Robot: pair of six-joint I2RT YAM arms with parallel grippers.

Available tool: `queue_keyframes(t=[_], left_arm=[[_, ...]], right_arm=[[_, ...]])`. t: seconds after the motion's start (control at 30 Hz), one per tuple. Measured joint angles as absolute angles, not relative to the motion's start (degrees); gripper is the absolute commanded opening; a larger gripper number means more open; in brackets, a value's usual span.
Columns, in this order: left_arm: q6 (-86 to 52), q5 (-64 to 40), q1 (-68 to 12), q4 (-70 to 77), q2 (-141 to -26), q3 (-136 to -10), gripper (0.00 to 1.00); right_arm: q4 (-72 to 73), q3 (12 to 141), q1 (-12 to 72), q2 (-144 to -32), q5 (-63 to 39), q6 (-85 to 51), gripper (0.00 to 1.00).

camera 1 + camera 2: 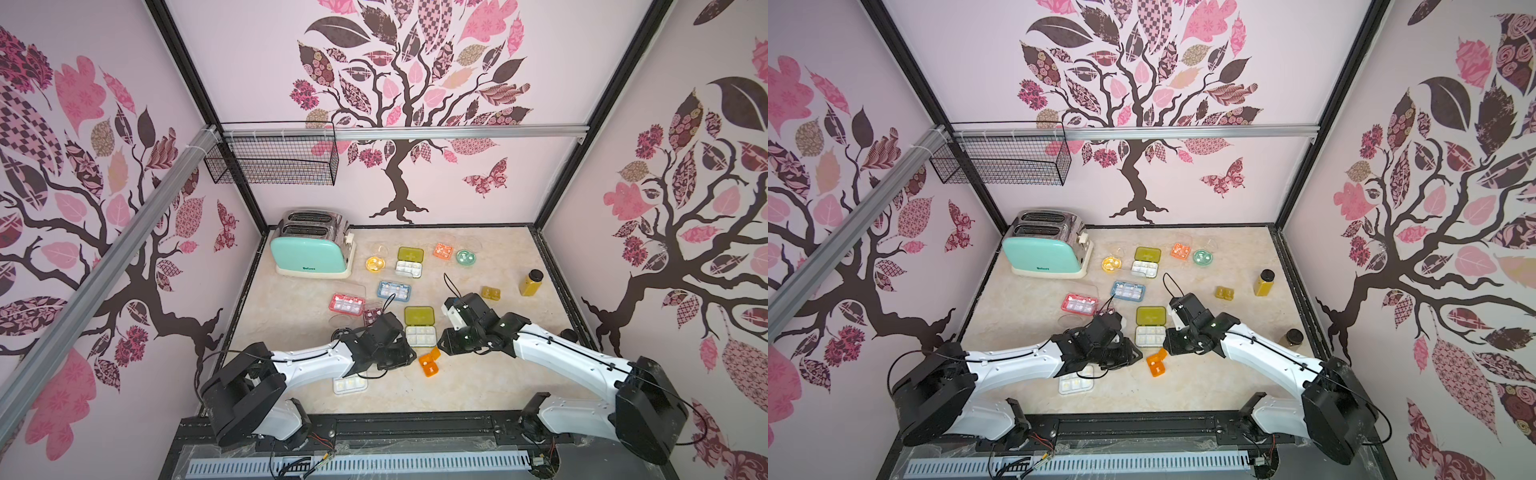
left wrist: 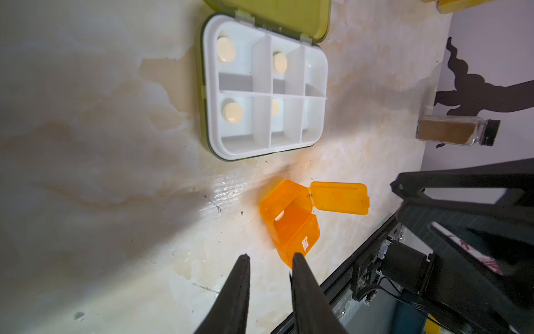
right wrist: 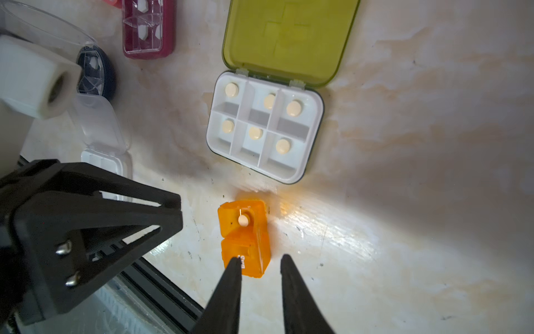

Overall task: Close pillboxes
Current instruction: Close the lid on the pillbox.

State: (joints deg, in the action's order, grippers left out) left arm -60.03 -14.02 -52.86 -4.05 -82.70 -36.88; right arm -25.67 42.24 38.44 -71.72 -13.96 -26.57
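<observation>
The orange box point(image 1: 429, 365) sits near the front middle of the bench point(image 1: 457, 386), just in front of the green box point(image 1: 419, 328), which lies open as well. My two arms reach for it from either side. Its lid point(image 2: 339, 198) hangs out flat from the hinge, and one pill point(image 3: 243, 221) shows in the open compartment.

The left jaws stand at a narrow gap with nothing between them, one tip right at the box's labelled end. The right jaws are just as narrow and empty, with their tips at that same end from the other side. I cannot tell whether any tip actually touches the plastic.

I take the step in hand to be shutting this lid. The box looks small and light, so I expect it to skid or tip under a single push.

- **Brace:** I'd set one pair of jaws against the body as a stop.
- **Fold:** I'd hold the other pair nearly closed as a blunt poker and catch the lid's free edge with it. Then I'd fold the lid over the hinge and press straight down on the latch side until it seats.
- **Pace:** I'd go slowly. A jolt could hop the pill out, and the two sets of jaws are close enough to clash.
</observation>
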Motion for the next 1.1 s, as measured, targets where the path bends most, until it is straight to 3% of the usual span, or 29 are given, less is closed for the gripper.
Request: queue_keyframes(t=[0.3, 1.1], left_arm=[[-58.76, -17.52, -52.86, 0.8, -87.92, -36.91, 0.11], [-57.14, -20.84, -53.3, 2.42, -93.82, -39.44, 0.1]], right_arm=[[-24.64, 42.39, 38.06, -74.89, -16.05, -24.88, 0.16], [-24.23, 42.48, 38.11, -75.7, -18.26, -25.5, 0.11]])
